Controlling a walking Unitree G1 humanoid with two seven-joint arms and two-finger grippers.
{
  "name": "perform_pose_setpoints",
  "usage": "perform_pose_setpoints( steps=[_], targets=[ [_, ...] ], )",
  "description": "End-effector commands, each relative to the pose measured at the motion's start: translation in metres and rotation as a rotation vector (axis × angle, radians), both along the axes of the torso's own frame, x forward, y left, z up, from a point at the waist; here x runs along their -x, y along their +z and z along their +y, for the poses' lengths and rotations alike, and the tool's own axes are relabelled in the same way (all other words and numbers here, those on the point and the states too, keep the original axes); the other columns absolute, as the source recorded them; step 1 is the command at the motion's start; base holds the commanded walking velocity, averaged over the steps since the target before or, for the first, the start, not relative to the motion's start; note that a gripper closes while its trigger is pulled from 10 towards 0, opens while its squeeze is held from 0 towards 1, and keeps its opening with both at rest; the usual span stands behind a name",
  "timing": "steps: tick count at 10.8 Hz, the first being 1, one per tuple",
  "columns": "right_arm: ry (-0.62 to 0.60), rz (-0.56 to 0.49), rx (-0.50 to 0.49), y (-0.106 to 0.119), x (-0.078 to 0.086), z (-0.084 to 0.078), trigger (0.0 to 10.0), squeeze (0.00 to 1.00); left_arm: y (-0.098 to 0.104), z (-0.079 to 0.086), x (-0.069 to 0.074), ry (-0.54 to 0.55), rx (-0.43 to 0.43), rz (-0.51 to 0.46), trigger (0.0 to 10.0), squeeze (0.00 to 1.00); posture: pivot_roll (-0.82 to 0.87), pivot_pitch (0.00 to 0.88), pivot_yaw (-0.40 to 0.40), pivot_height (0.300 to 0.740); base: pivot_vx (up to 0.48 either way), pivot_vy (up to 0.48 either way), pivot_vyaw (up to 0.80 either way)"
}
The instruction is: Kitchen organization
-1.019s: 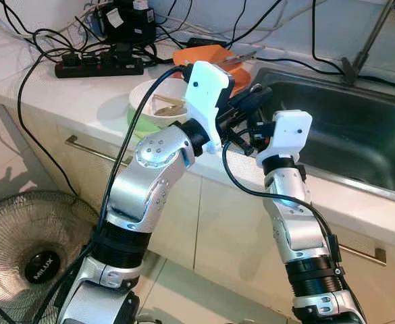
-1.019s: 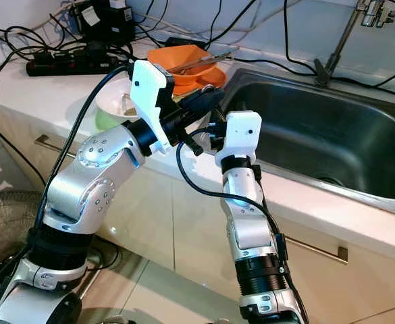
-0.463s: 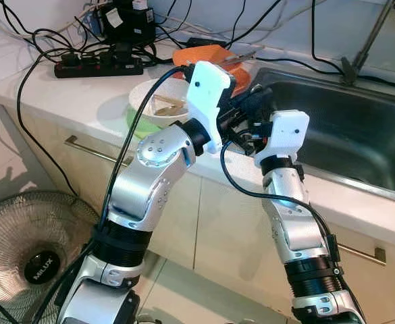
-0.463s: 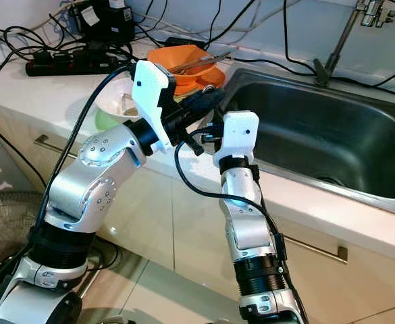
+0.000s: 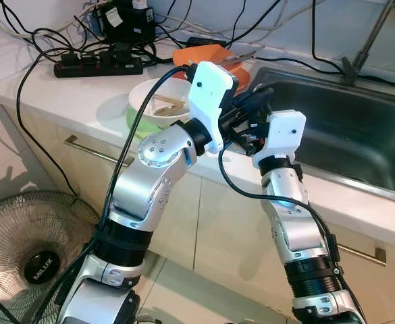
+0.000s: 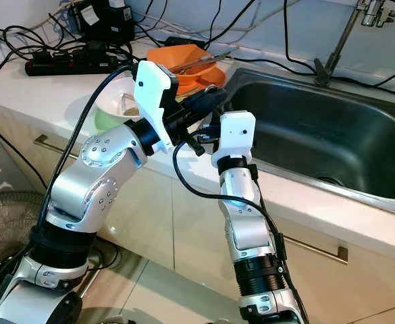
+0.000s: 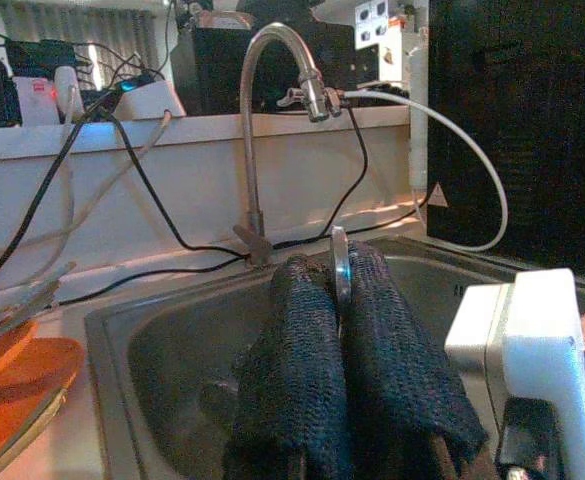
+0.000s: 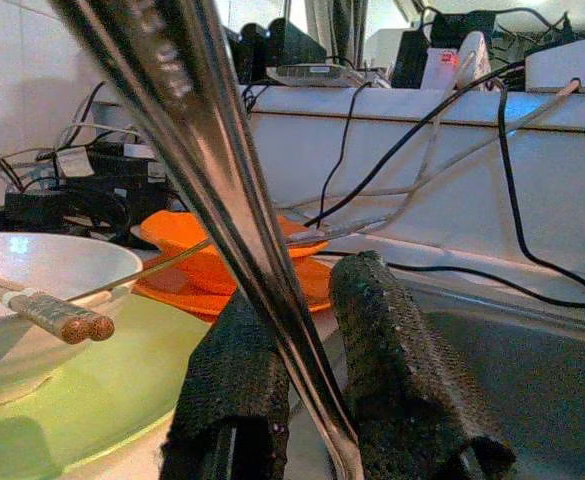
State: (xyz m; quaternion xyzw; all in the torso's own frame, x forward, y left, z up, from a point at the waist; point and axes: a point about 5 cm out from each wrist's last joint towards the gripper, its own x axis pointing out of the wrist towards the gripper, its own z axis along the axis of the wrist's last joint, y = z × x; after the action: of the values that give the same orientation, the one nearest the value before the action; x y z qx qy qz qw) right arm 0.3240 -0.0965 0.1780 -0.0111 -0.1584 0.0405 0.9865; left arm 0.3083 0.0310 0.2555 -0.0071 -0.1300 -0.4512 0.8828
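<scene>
A long metal utensil handle (image 8: 202, 130) runs down between the fingertips of my right gripper (image 8: 307, 320), which is open around it. My left gripper (image 7: 340, 300) is shut on a thin metal edge (image 7: 340, 262) that looks like part of the same utensil. Both grippers meet over the counter's edge by the sink's near left corner, the left gripper (image 5: 259, 100) just above the right gripper (image 5: 246, 135). Behind them, a white bowl (image 5: 146, 101) holding wooden sticks (image 5: 169, 101) sits on a green plate (image 5: 134, 123). Orange dishes (image 5: 207, 55) with utensils lie further back.
The steel sink (image 5: 346, 128) lies to the right, its faucet (image 7: 272, 60) at the back. A black power strip (image 5: 99, 66) and tangled cables cover the back left of the counter. A floor fan (image 5: 28, 243) stands low on the left. Drawer handles (image 5: 92, 150) run along the cabinet front.
My right wrist has shifted slightly left, closer to the left gripper. The left arm has hardly moved.
</scene>
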Motion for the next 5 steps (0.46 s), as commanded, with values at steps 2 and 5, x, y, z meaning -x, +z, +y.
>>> perform_pose_setpoints(
  steps=[2,5],
  targets=[
    [-0.038,-0.028,-0.041,0.0073,-0.0002,-0.0078,0.0,0.00,0.0013,-0.0003,-0.0010,-0.005,0.010,0.007,10.0,1.00,0.05,0.023,-0.007,0.740,0.000,0.000,0.00],
    [-0.046,-0.027,-0.042,0.0071,-0.0004,-0.0089,0.0,0.00,0.0017,0.0004,-0.0010,0.001,0.013,0.003,10.0,1.00,0.05,0.023,-0.008,0.740,0.000,0.000,0.00]
  ],
)
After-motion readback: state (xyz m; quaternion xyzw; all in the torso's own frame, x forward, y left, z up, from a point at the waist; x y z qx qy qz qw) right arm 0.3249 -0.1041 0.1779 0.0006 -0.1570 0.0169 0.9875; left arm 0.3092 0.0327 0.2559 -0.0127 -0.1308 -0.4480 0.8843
